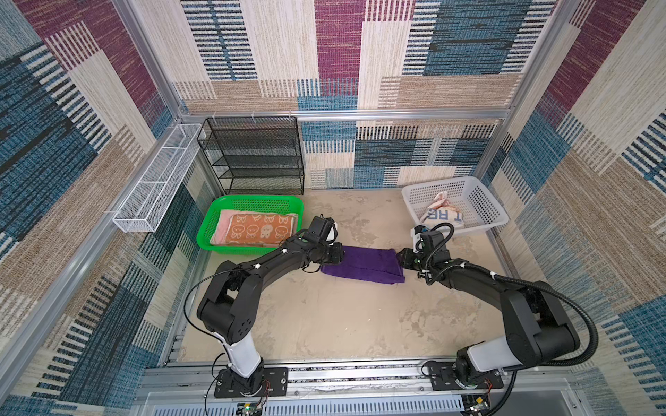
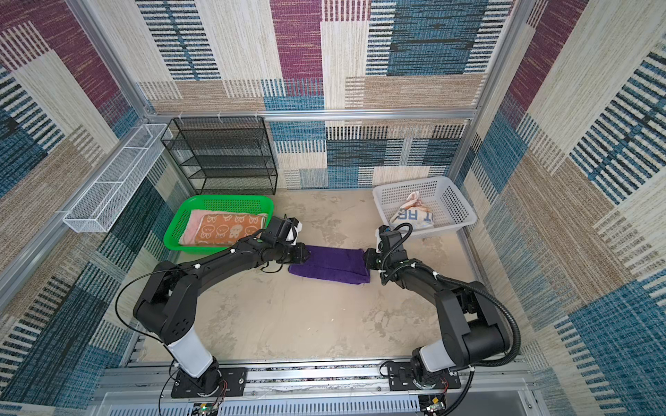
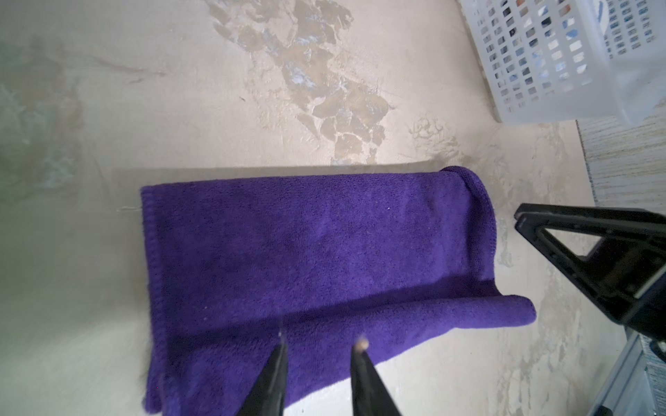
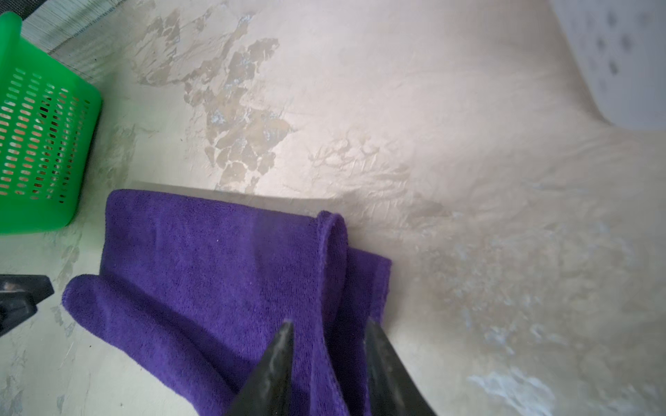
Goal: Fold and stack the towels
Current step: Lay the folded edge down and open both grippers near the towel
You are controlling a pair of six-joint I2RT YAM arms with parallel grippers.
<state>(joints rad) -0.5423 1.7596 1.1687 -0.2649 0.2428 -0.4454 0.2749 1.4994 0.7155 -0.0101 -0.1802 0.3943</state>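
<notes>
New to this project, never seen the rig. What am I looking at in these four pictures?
Two black robot arms, each ending in a two-finger gripper. Both top views look down on the whole table from one overhead stereo camera; the close-ups come from cameras on the arms' wrists. On the table lies a folded purple towel, with the left gripper and right gripper at its opposite ends, jaws parted, nothing lifted. The green basket holds an orange towel stacked on a pink towel; the white basket holds a crumpled lettered towel.
</notes>
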